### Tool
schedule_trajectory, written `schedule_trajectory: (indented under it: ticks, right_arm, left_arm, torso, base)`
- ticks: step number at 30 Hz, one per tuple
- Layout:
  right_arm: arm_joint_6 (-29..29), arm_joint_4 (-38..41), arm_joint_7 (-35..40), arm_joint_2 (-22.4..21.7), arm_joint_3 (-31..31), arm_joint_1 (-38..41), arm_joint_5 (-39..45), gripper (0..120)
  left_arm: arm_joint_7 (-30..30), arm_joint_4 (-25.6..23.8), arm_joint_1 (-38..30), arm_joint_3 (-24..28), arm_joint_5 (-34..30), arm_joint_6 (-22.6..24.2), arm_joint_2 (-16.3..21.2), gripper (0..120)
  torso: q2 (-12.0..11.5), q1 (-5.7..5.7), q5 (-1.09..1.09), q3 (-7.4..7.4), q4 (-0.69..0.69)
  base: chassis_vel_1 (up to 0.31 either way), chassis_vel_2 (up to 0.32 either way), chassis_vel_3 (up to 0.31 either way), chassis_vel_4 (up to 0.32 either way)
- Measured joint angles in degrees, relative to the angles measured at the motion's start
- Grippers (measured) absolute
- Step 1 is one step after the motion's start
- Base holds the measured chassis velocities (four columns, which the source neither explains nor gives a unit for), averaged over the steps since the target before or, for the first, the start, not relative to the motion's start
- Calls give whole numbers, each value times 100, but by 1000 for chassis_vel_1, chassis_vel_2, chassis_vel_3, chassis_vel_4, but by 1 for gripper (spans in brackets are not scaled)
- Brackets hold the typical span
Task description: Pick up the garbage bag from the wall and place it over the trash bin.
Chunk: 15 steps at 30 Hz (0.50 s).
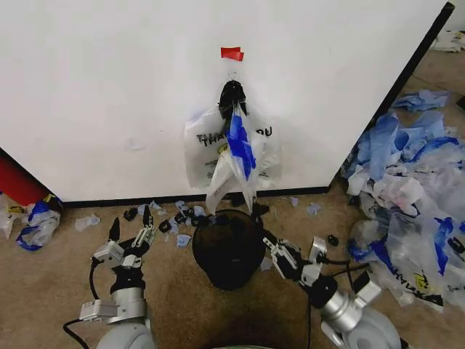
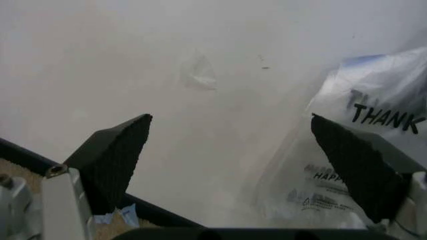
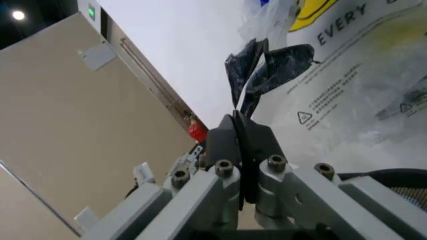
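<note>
Left hand [image 1: 131, 231] spread wide — empty, right hand [image 1: 270, 247] closed beside trash bin [image 1: 228, 249], garbage bag [image 1: 231, 151] on wall [image 1: 109, 87]

I read this as an indoor test space, not a home; a freestanding white wall [image 1: 109, 87] panel with a black edge strip stands on bare tan carpet [image 1: 43, 291]; a heap of blue and clear plastic bags [image 1: 407, 196] lies loose on the floor beside it; torn scraps [image 1: 174, 218] litter the panel's foot; a red tape piece [image 1: 232, 53] marks the hook.
</note>
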Motion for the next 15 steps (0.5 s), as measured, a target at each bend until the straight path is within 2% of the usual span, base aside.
schedule_trajectory:
  ticks: [7, 15]
  right_arm:
    - [108, 157, -164, -115, 380, -551, -86, 0]
    - [279, 157, -340, -54, 605, -1102, -251, 0]
  left_arm:
    - [-32, 17, -27, 6, -13, -1, 20, 93]
    - [-43, -36, 19, -12, -15, 0, 34, 93]
  torso:
    - [0, 0, 0, 1, 0]
    - [0, 0, 0, 0, 1]
  base:
    - [0, 0, 0, 0]
    - [0, 0, 0, 0]
